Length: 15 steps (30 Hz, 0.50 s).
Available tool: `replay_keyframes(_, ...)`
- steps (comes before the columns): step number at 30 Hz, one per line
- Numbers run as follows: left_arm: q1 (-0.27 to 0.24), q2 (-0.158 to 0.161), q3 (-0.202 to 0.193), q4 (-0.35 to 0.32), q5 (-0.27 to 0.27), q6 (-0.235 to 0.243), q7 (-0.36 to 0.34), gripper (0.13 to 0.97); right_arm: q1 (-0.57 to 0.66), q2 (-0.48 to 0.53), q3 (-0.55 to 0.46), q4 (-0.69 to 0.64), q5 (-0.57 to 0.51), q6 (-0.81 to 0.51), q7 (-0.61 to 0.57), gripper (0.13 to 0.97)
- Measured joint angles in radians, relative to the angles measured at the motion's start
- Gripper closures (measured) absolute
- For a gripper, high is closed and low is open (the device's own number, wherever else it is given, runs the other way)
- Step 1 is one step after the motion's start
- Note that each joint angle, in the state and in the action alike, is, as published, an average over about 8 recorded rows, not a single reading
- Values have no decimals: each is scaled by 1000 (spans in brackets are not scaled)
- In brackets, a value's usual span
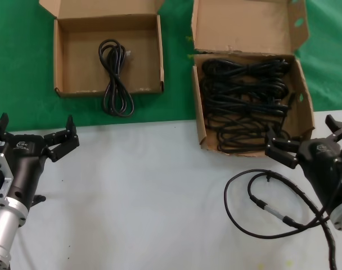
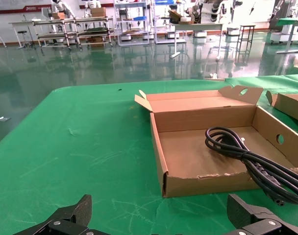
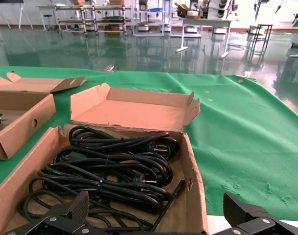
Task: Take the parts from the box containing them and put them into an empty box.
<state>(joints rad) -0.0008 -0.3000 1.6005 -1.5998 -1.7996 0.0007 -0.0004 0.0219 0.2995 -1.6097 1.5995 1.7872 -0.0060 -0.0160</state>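
Nearest the robot, at about eight o'clock in the head view, the left gripper (image 1: 36, 138) hangs over the pale table (image 1: 148, 197) with its jaws spread wide and nothing between them. At about four o'clock the right gripper (image 1: 309, 140) sits just at the near edge of the full box (image 1: 197, 121), jaws likewise spread and empty; a thin black wire with a silver connector (image 1: 261, 205) loops on the table just beside it. Beyond that, at about one o'clock on the green cloth (image 1: 19, 56), the full box holds a dense pile of coiled power cords (image 1: 244, 104), its tall tabbed lid flap standing open behind. At about eleven o'clock lies the shallow box (image 1: 61, 62), already holding one cord (image 1: 116, 76), whose near loop hangs over the front wall onto the cloth. The step in hand looks like the reach for another cord: the right gripper waits off to the right of the pile. The next move calls for descending onto a single bundle, pinching across its narrow loops without snagging neighbours, then carrying it across to the shallow box.
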Motion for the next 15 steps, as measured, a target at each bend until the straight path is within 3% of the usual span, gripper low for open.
replay_keyframes(15,0,0,0,0,0,0,0,132,0,0,0,0,0,0,0,129)
